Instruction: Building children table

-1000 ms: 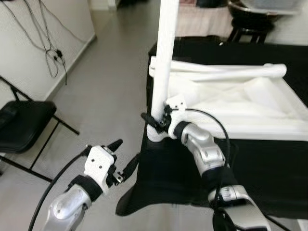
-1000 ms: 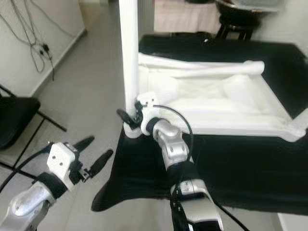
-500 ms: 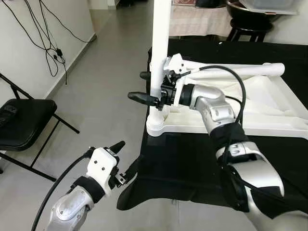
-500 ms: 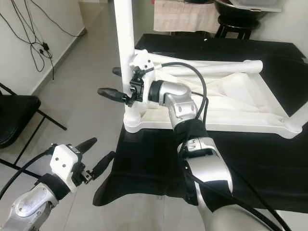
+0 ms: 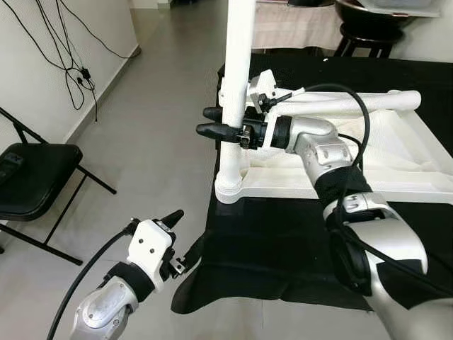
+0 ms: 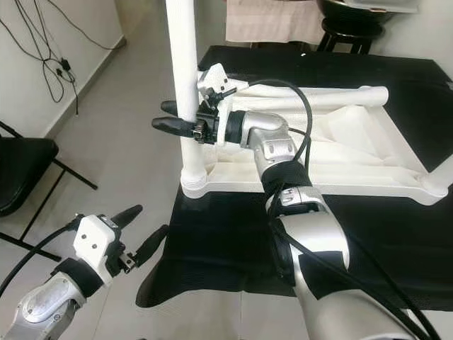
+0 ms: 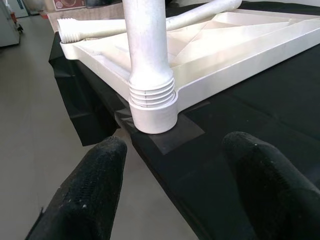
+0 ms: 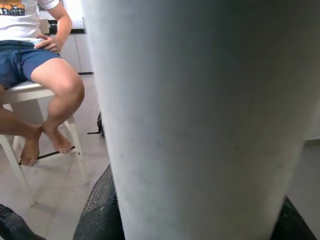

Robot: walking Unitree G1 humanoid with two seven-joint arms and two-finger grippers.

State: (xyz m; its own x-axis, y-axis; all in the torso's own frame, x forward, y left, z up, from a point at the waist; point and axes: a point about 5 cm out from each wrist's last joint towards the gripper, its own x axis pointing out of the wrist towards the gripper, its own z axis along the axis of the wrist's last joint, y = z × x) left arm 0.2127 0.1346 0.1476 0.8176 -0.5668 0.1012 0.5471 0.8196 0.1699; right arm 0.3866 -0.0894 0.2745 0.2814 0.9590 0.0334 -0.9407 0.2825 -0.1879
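The white table top [image 5: 396, 185] lies upside down on a black cloth. One white leg [image 5: 237, 64] stands upright in the near left corner socket [image 5: 228, 190]. A second leg [image 5: 354, 106] lies loose across the frame. My right gripper [image 5: 209, 122] reaches in from the right at mid height of the upright leg, one finger behind it and one in front, shut on it. The leg [image 8: 200, 115] sits close between the black fingers [image 8: 100, 210] in the right wrist view. My left gripper [image 5: 185, 228] hangs open, low and left of the table corner, facing the socket [image 7: 152, 107].
A black folding chair [image 5: 32, 180] stands on the floor at the left, with cables [image 5: 78, 78] on the wall behind it. The cloth's edge [image 5: 212, 276] hangs over the near corner. A dark stool [image 5: 364, 42] stands behind the table. A person [image 8: 45, 75] sits on a white stool.
My right gripper has risen from the leg's base to mid height, and its fingers have drawn together around the leg. The left gripper has stayed put.
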